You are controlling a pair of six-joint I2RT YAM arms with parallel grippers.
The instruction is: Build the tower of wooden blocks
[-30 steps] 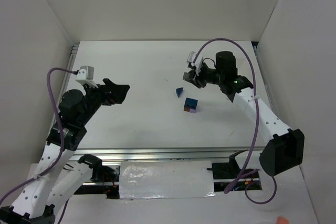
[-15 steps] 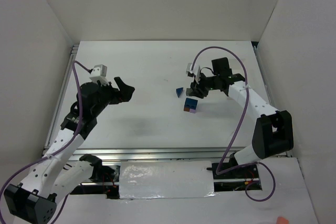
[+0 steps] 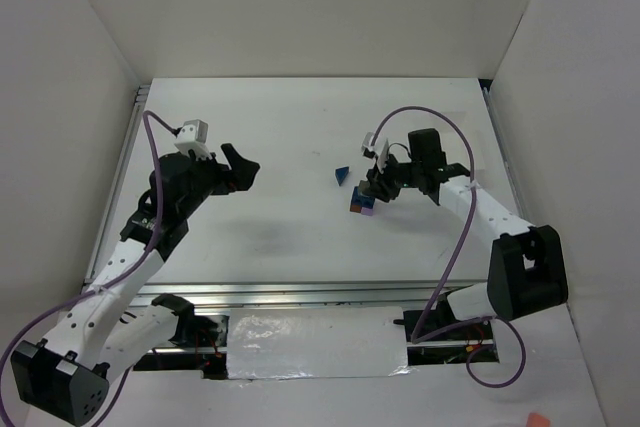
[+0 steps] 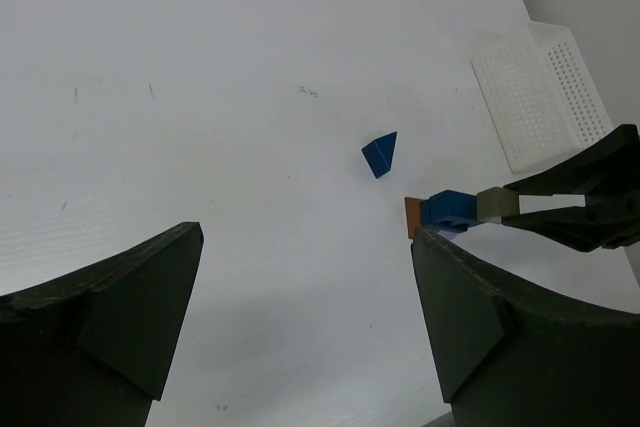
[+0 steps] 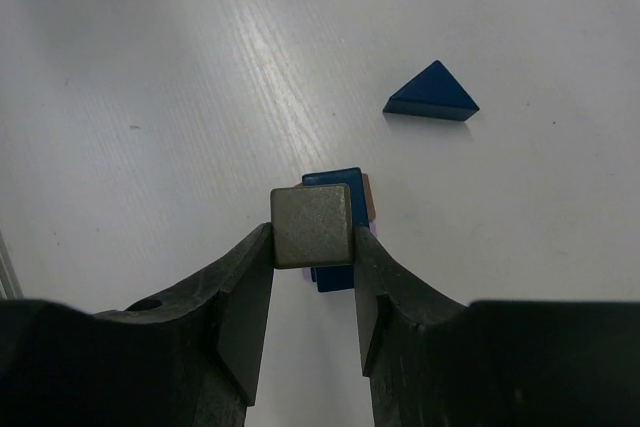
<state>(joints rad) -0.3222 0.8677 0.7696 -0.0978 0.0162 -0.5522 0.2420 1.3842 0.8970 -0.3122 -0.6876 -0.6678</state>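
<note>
The wood block tower (image 3: 361, 204) stands mid-table: a lavender and a brown-orange block low, a blue block (image 5: 338, 237) on top. My right gripper (image 5: 313, 237) is shut on a grey cube (image 5: 313, 225) and holds it just above the blue block, over the tower's far edge. The left wrist view shows the tower (image 4: 440, 213) with the grey cube (image 4: 490, 205) beside its top. A loose blue triangular block (image 3: 342, 175) lies on the table left of the tower; it also shows in the right wrist view (image 5: 432, 94). My left gripper (image 3: 240, 165) is open and empty, far left of the tower.
A white perforated tray (image 4: 545, 92) lies at the right side of the table, seen in the left wrist view. White walls enclose the table on three sides. A foil-like strip (image 3: 315, 342) lies along the near edge between the arm bases.
My right gripper has come down and forward from behind the tower with the grey cube, and now hangs over the tower. My left arm stretched out a little toward the middle.
</note>
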